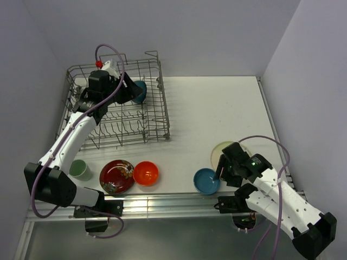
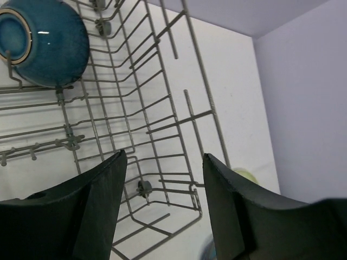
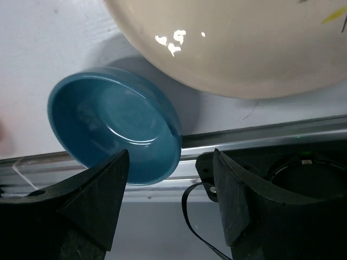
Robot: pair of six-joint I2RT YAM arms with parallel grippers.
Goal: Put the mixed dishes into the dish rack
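L gripper (image 2: 162,158) hangs over the dish rack (image 1: 154,116), jaws apart, holding nothing. Teal bowl (image 1: 139,91) sits tipped up in the rack. On the table near the front: green cup (image 1: 79,169), red bowl (image 1: 116,176), orange bowl (image 1: 146,173), then small blue bowl (image 1: 206,181) next to cream plate (image 3: 244,43). R gripper (image 3: 169,154) is over the blue bowl's rim, jaws apart.
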